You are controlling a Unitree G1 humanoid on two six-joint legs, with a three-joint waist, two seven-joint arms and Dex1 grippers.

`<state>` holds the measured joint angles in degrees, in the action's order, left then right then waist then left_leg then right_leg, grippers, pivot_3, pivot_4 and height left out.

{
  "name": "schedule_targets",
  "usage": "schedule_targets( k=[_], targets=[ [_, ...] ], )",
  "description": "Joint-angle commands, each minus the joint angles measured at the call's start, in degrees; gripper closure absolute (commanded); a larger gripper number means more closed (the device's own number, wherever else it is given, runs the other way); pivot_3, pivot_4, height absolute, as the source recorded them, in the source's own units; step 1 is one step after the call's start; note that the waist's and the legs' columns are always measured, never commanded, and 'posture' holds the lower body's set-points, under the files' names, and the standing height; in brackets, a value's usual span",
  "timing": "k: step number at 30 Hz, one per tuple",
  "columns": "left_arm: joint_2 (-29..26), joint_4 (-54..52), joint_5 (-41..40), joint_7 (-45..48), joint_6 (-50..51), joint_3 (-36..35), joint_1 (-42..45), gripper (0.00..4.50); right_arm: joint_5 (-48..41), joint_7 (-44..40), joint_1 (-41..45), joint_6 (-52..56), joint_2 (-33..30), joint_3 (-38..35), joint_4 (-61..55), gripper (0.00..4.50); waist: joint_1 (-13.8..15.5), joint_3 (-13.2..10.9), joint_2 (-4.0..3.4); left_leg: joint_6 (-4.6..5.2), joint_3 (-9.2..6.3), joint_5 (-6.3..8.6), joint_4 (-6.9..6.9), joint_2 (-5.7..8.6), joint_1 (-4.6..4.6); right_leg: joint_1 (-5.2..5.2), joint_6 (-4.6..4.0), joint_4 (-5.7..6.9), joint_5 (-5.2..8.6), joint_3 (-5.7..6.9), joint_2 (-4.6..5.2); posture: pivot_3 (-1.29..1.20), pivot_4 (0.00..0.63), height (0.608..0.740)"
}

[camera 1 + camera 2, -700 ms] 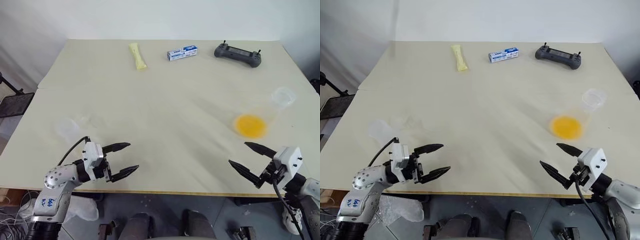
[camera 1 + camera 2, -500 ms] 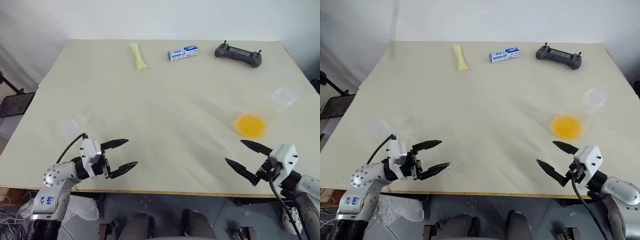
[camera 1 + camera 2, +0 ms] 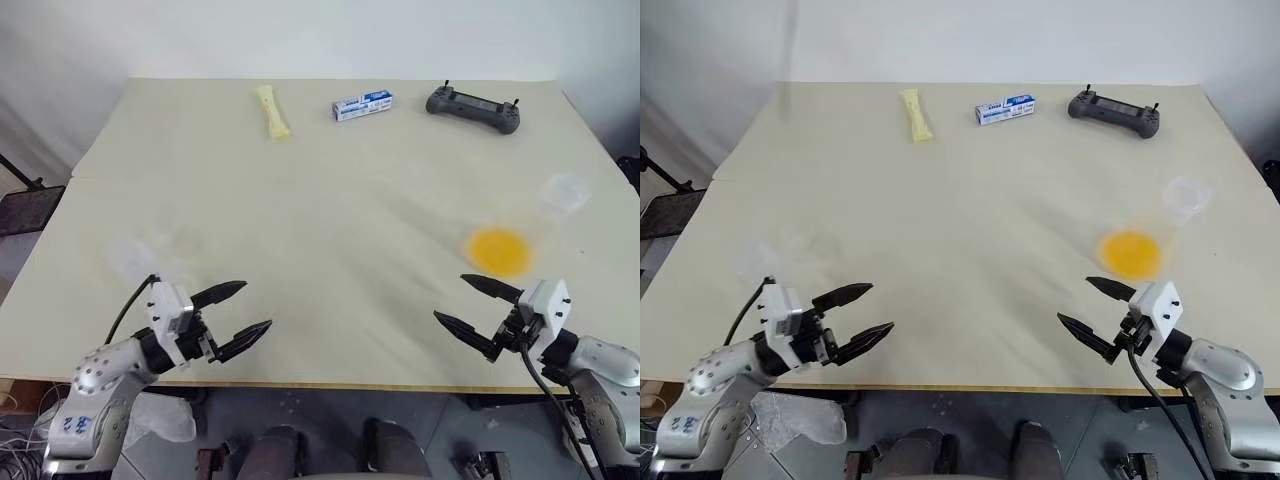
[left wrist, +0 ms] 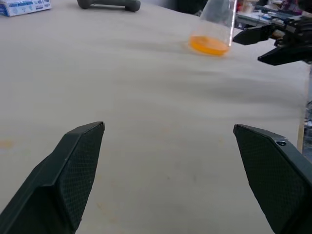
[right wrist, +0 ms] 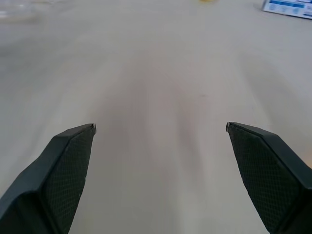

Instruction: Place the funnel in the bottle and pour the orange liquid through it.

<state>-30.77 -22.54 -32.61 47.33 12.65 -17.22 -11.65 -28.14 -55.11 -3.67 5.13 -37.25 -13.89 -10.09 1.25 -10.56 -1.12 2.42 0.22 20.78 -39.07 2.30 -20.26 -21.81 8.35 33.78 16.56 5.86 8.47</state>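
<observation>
At the near edge of the pale beige desk (image 3: 330,240), the left hand (image 3: 236,313) and the right hand (image 3: 470,303) hover low, each with its two black fingers spread wide and nothing between them. Just beyond the right hand stands the bottle (image 3: 520,235), a clear vessel with a wide round base and a wide mouth; it seems to lean away to the right. A shallow pool of bright orange liquid (image 3: 498,251) lies in its base. On the near left, beyond the left hand, a faint clear shape (image 3: 135,256) rests on the desk; it may be the funnel, though its form cannot be made out. At the far edge lie a pale yellow packet (image 3: 272,111), a small blue and white box (image 3: 362,105) and a dark grey controller (image 3: 473,106). A white wall (image 3: 300,35) rises behind the desk.
</observation>
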Motion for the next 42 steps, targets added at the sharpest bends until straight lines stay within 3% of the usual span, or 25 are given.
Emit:
schedule_targets(
  k=[1, 10, 15, 35, 41, 42],
  targets=[
    [-1.71, -3.98, -4.26, -0.37, 0.45, -11.55, -7.42, 0.00, -0.47, -1.93, 2.93, -0.26, -0.04, 1.04, 2.01, 0.01, -0.15, -0.03, 0.06, -0.04, 0.02, 0.02, -0.01, -0.06, 0.01, 0.00, -0.04, -0.03, 0.02, -0.01, 0.02, 0.00, 0.150, 0.740],
    [0.18, -3.43, -11.49, -1.14, 1.74, -27.25, -18.41, 0.00, 0.56, -4.38, 9.56, -1.61, 0.64, 4.24, 7.83, 0.01, 0.16, -0.13, 0.08, -0.10, -0.15, 0.09, -0.05, -0.10, 0.02, 0.17, -0.14, -0.37, 0.06, 0.03, 0.12, 0.00, 0.150, 0.740],
    [-0.16, 0.53, -12.21, -4.01, 1.12, -29.80, -13.79, 0.00, 0.72, -4.79, 10.09, -2.09, 0.82, 4.14, 8.17, 0.01, 0.27, -0.15, 0.05, -0.12, -0.22, 0.13, -0.04, -0.12, 0.01, 0.17, -0.16, -0.34, 0.07, 0.10, 0.08, 0.00, 0.150, 0.740],
    [-9.55, 24.84, -0.89, 2.86, -2.84, -13.08, 14.18, 0.00, -0.36, 0.62, 1.98, -1.00, 0.89, 0.20, -3.10, 0.01, -0.04, -0.15, 0.06, -0.10, -0.13, 0.13, -0.05, -0.08, 0.05, 0.09, -0.11, 0.09, 0.04, 0.31, -0.19, 0.00, 0.150, 0.740],
    [-10.36, 25.60, -3.61, 6.90, 0.35, -12.68, 16.42, 1.84, -0.55, 1.76, -0.40, -0.64, 0.64, -1.14, -5.05, 0.00, -0.01, -0.14, 0.07, -0.10, -0.11, 0.13, -0.04, -0.06, 0.06, 0.09, -0.09, 0.09, 0.03, 0.30, -0.17, 0.00, 0.150, 0.740],
    [-10.51, 25.61, -3.96, 7.29, 0.85, -12.59, 16.95, 1.92, -0.61, 1.87, -0.67, -0.58, 0.61, -1.31, -5.27, 0.00, -0.01, -0.15, 0.07, -0.10, -0.12, 0.13, -0.04, -0.06, 0.06, 0.09, -0.09, 0.09, 0.03, 0.30, -0.17, 0.00, 0.150, 0.740]
  ],
)
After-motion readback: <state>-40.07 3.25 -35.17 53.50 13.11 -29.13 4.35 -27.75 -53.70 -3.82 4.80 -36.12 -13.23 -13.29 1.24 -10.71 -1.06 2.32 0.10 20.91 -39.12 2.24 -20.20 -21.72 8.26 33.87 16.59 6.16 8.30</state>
